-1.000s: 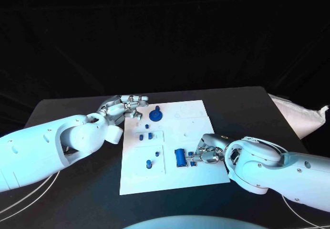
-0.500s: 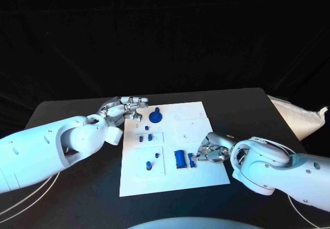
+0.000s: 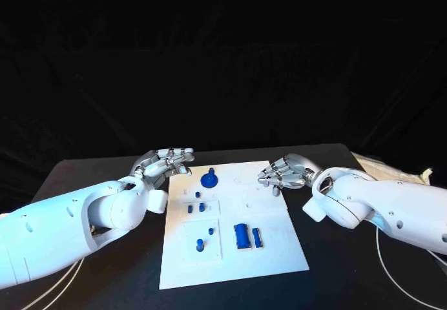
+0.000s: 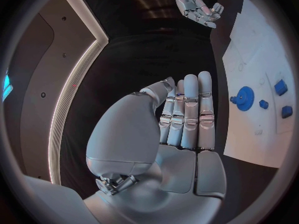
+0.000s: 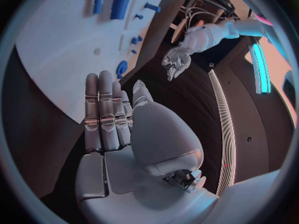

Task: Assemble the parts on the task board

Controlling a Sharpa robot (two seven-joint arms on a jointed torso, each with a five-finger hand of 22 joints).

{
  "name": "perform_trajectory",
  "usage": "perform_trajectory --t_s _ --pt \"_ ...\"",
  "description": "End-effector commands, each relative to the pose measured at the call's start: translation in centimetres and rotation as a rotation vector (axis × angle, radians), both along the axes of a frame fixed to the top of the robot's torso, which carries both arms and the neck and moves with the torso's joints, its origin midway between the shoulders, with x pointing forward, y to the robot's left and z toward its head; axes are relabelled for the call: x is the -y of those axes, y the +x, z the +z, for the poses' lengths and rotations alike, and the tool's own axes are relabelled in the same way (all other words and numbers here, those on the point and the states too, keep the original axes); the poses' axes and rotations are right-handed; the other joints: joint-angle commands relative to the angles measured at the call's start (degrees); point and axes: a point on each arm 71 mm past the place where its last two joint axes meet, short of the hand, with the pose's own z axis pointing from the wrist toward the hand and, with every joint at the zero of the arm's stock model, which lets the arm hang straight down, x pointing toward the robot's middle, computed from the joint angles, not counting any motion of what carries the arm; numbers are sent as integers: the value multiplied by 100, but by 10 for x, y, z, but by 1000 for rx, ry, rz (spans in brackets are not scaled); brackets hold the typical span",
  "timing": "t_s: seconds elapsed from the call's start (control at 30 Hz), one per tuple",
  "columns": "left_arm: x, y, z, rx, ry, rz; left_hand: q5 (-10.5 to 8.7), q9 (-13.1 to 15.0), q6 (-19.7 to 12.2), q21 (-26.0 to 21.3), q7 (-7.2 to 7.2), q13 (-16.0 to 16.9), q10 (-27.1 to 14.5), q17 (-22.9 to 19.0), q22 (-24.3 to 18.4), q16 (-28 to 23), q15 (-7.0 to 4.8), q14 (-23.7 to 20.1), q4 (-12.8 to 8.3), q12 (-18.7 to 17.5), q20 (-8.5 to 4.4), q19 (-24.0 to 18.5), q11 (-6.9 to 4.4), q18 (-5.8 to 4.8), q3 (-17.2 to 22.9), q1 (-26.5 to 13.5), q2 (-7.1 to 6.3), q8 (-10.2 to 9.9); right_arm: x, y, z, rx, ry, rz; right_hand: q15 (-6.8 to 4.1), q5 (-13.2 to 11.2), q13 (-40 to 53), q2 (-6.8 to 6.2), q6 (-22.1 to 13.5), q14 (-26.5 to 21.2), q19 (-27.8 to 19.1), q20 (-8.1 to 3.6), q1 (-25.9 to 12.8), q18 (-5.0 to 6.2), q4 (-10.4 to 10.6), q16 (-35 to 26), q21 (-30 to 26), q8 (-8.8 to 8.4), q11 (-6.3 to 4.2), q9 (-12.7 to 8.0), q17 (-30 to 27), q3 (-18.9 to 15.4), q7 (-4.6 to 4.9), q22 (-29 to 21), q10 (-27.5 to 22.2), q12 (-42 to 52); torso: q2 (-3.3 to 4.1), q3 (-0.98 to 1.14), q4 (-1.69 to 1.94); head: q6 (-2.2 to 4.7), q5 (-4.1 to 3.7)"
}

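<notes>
Several blue parts (image 3: 241,235) on task board (image 3: 270,255)

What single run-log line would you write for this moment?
left hand: open, beside task board | right hand: open, at board's far right edge | blue parts: on board, none held

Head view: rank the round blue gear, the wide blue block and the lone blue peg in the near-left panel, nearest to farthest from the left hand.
From the left hand:
1. Round blue gear, far end of the task board, just beside the hand.
2. Lone blue peg, near-left panel.
3. Wide blue block, near middle; close to the peg's range.
</notes>
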Motion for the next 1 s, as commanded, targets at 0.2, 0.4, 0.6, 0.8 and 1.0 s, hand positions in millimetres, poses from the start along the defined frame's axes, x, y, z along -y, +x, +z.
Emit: perform_trajectory --t_s 0.2,0.4,0.6,0.8,1.0 --pt "-4 9 -1 29 -27 93 34 -51 -289 -1082 132 -145 -352 -958 -746 -2017 323 -386 89 -257 263 -1052 187 39 76 -109 -23 -101 -2 48 -3 -61 515 -28 309 -41 -1542 159 -109 -424 -160 372 315 70 -298 -1609 -1515 -32 158 -418 -1246 118 114 -1085 145 -599 -338 -75 -54 360 119" --pt "-2 21 -6 39 -24 101 40 -56 -466 -1863 188 -149 -650 -1419 -1506 -3208 574 -574 129 -518 573 -1520 343 66 42 -109 -42 -195 -7 62 -11 -63 599 -36 416 -203 -2176 207 -125 -455 -24 463 148 60 -529 -2072 -2059 -38 196 -671 -1780 86 113 -1508 176 -714 -467 -99 -59 434 167" --pt "1 32 -10 52 -1 107 37 -56 -574 -2367 194 -151 -834 -1741 -2168 -3925 724 -726 124 -614 815 -1746 418 132 -163 -79 -28 -271 -10 67 -17 -56 624 -50 471 -376 -2516 231 -258 -420 86 532 -76 58 -788 -2292 -2412 -42 289 -862 -2081 -17 193 -1789 59 -750 -532 -72 -37 490 186" --pt "1 30 -13 29 15 123 -207 -431 -2643 -2760 -241 -510 -3026 -2339 -3421 -4395 411 -2792 91 -1021 259 -3369 57 -211 -1050 -2986 217 -676 -8 67 -20 -57 549 -89 198 -637 -3044 -53 -2216 -2684 -1823 37 -3283 -306 -1045 -2774 -3057 -396 -59 -1419 -2792 302 -250 -2343 -2130 -1179 -487 -63 -3 487 202" --pt "6 19 -13 49 56 162 -634 -431 -3429 -2760 -409 -510 -3847 -2339 -3859 -4539 288 -3574 91 -1021 40 -3978 -83 -373 -1371 -4087 621 -676 -15 57 -20 -23 572 -138 -281 -1085 -3044 -175 -2966 -3555 -2567 -157 -4470 -404 -1045 -2774 -3259 -396 -193 -1419 -2792 432 -420 -2518 -2965 -1179 -470 17 164 539 279"
